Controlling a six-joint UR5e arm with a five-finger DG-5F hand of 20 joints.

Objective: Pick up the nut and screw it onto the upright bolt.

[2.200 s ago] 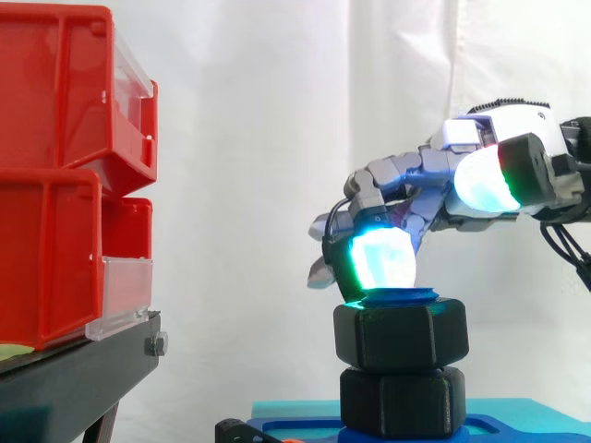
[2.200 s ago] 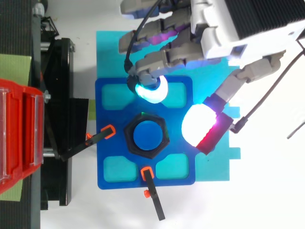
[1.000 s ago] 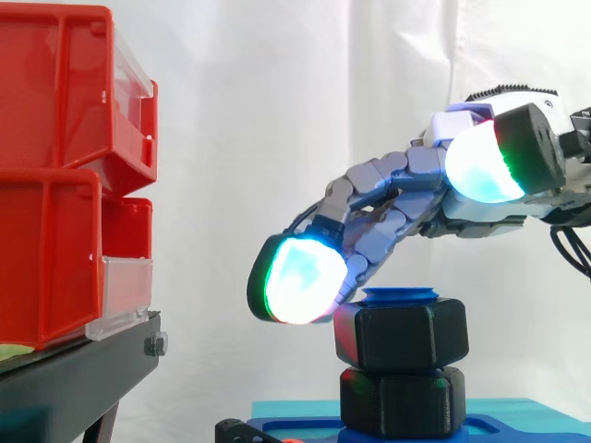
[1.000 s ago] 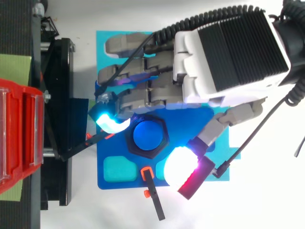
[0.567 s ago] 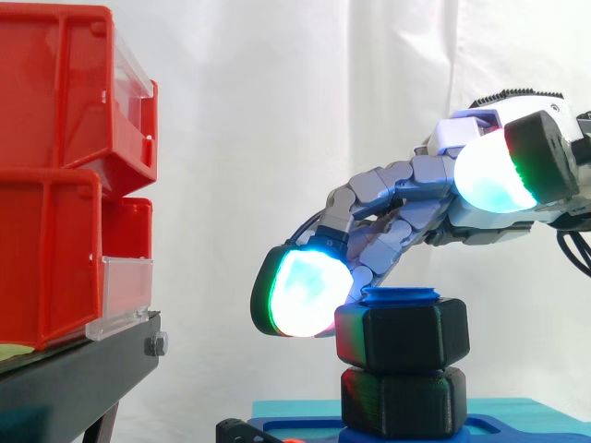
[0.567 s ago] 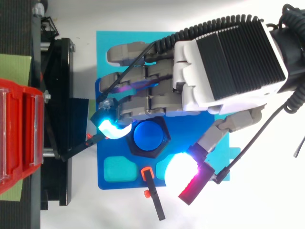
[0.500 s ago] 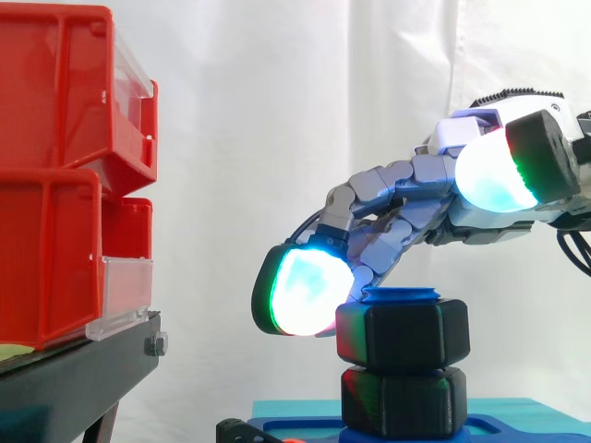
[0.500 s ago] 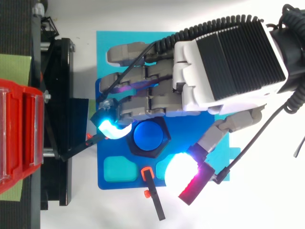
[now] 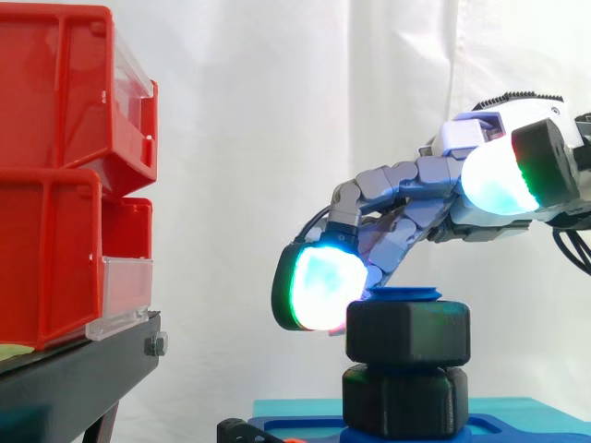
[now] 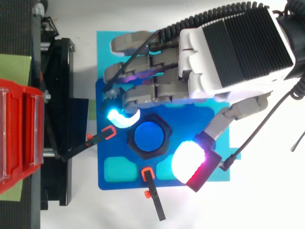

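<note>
stacked red plastic bins (image 9: pixel 55 185) on a black stand (image 9: pixel 74 378) sit well left. a blue fixture plate (image 10: pixel 109 162) on a teal sheet (image 10: pixel 109 47) carries orange-tipped black clamps (image 10: pixel 151 191). the black hexagonal nut (image 9: pixel 408 334) sits on the blue upright bolt (image 10: pixel 149 137), above a black hex base (image 9: pixel 402 399), with the bolt top just showing. the hand (image 10: pixel 224 52) reaches over it with loosely spread fingers: one cyan fingertip (image 9: pixel 321 288) lies against the nut's left side, and the thumb (image 9: pixel 494 180) is raised clear.

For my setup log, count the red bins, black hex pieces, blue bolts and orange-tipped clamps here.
Red bins: 2
Black hex pieces: 2
Blue bolt: 1
Orange-tipped clamps: 2
Total: 7
</note>
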